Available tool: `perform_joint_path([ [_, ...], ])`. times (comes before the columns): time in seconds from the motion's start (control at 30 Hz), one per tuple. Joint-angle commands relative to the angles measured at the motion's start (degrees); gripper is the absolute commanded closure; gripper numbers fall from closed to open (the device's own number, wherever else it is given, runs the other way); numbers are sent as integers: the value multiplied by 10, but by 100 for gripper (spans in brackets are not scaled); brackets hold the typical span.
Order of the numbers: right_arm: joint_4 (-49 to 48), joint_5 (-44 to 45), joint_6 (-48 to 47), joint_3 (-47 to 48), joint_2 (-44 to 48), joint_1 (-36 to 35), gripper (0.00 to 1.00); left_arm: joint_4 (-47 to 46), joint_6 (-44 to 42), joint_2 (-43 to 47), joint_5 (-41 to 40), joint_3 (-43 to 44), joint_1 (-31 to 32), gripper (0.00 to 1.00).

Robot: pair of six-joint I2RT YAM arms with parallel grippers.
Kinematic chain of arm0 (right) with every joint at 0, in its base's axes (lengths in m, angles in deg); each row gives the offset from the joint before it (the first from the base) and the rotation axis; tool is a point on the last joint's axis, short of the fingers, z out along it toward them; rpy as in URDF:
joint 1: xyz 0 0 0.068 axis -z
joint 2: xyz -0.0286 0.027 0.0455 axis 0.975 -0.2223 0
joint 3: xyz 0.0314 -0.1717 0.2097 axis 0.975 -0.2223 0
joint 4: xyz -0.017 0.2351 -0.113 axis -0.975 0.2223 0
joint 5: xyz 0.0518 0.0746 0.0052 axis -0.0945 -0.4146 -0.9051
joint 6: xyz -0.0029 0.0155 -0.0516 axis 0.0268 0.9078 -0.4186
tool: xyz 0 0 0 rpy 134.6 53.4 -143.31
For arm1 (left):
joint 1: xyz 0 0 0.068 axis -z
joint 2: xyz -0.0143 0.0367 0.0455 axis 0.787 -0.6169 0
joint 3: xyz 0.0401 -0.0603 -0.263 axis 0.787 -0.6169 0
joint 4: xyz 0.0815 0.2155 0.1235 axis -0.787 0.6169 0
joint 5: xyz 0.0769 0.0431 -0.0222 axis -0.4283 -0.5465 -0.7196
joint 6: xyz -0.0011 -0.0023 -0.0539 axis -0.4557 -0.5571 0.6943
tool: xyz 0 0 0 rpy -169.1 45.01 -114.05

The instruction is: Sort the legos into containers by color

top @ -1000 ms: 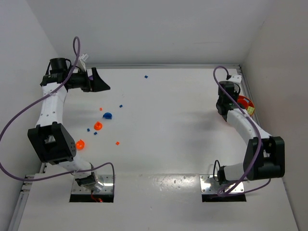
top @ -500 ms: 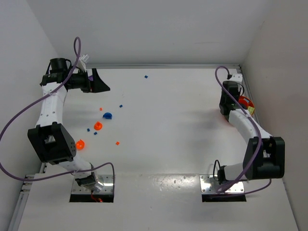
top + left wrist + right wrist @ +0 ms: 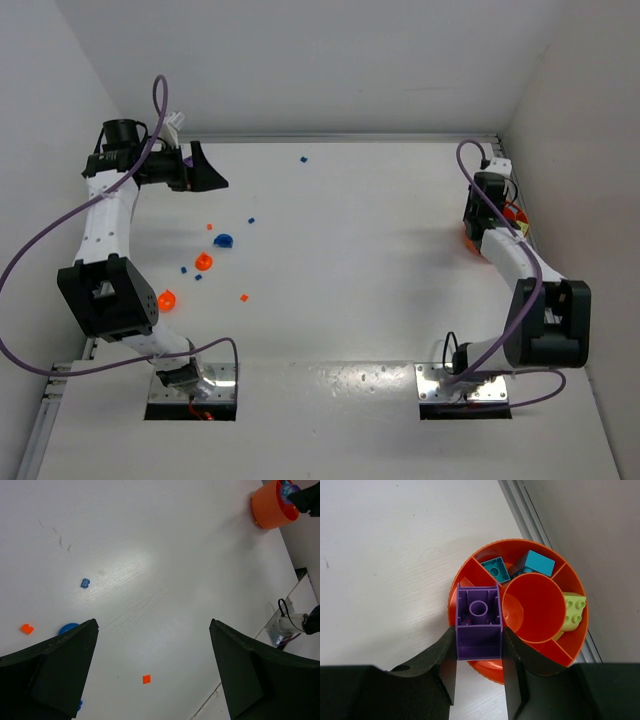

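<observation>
While the right gripper clamps a purple lego over the near rim of the orange bowl, the left gripper hangs with fingers wide apart. Legos lie scattered on the table beneath it.

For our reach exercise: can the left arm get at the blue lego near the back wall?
Probably yes: the left gripper hangs open and empty, and nothing stands between it and the blue lego.

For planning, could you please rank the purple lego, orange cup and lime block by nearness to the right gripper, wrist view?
1. Purple lego: held between the jaws.
2. Orange cup: just right, bowl's middle.
3. Lime block: bowl's right edge.
</observation>
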Motion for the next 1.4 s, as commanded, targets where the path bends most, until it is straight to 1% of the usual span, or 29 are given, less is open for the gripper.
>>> perform_joint_path([
  [0.0, -33, -22, 2, 2, -7, 9, 100, -3, -7, 4, 8, 25, 0, 0],
  [0.2, -21, -33, 2, 12, -20, 14, 100, -3, -7, -2, 8, 25, 0, 0],
  [0.3, -21, -39, 2, 12, -15, 19, 87, -3, -7, -2, 8, 25, 0, 0],
  [0.33, -14, -39, 7, 12, -15, 19, 77, -3, -7, -2, 8, 25, 0, 0],
  [0.4, -9, -39, 7, 12, -21, 19, 67, -3, -7, -2, 8, 31, 0, 0],
  [0.47, -8, -45, 13, 17, -21, 25, 58, -3, -7, -2, 8, 31, 0, 0],
  [0.53, -8, -45, 13, 18, -26, 25, 53, -3, -7, -2, 8, 25, 0, 0],
  [0.57, -8, -45, 13, 18, -21, 25, 46, -3, -7, -2, 8, 25, 0, 0],
  [0.6, -8, -52, 13, 18, -13, 25, 43, -3, -7, -2, 8, 25, 0, 0],
  [0.63, -8, -53, 13, 18, -13, 25, 37, -3, -7, -2, 8, 25, 0, 0],
  [0.67, -3, -60, 13, 18, -4, 25, 34, -3, -7, -2, 8, 25, 0, 0],
  [0.7, -3, -68, 13, 18, -4, 25, 32, -3, -13, -2, 8, 25, 0, 0],
  [0.8, 20, -96, 7, 36, 18, 25, 32, -10, -13, 4, 1, 25, 0, 0],
  [0.83, 28, -103, 7, 42, 24, 13, 32, -16, -5, 5, -6, 25, 0, 0],
  [0.9, 52, -159, 7, 61, 47, 12, 32, -35, 18, 5, -20, 25, 0, 0],
  [0.93, 62, -182, 7, 70, 53, 7, 32, -35, 26, 5, -46, 34, 0, 0],
  [0.97, 72, -224, 7, 91, 53, 2, 31, -45, 34, -5, -62, 50, 0, 0],
  [1.0, 100, -245, 7, 105, 53, -4, 31, -51, 46, -19, -111, 61, 0, 0],
  [1.03, 118, -280, 7, 123, 45, -4, 30, -51, 46, -28, -142, 76, 0, 0],
  [1.07, 135, -299, 7, 156, 36, -12, 30, -51, 55, -38, -174, 103, 0, 0],
  [1.1, 161, -316, 7, 169, 20, -12, 30, -51, 55, -47, -205, 117, 0, 0],
  [1.13, 169, -344, 12, 186, 13, -21, 30, -51, 46, -68, -265, 141, -5, 0],
  [1.2, 176, -365, 12, 191, 1, -37, 30, -28, 17, -102, -318, 176, -5, 4],
  [1.23, 176, -372, 12, 192, -8, -48, 30, -8, 3, -149, -343, 226, -5, 9],
  [1.27, 176, -372, 12, 192, -15, -53, 30, 9, -2, -171, -358, 248, -5, 13],
  [1.3, 188, -372, 6, 192, -30, -59, 30, 21, -2, -190, -375, 267, -5, 18],
  [1.37, 196, -372, 6, 198, -46, -67, 31, 21, -2, -215, -383, 267, -5, 24],
])
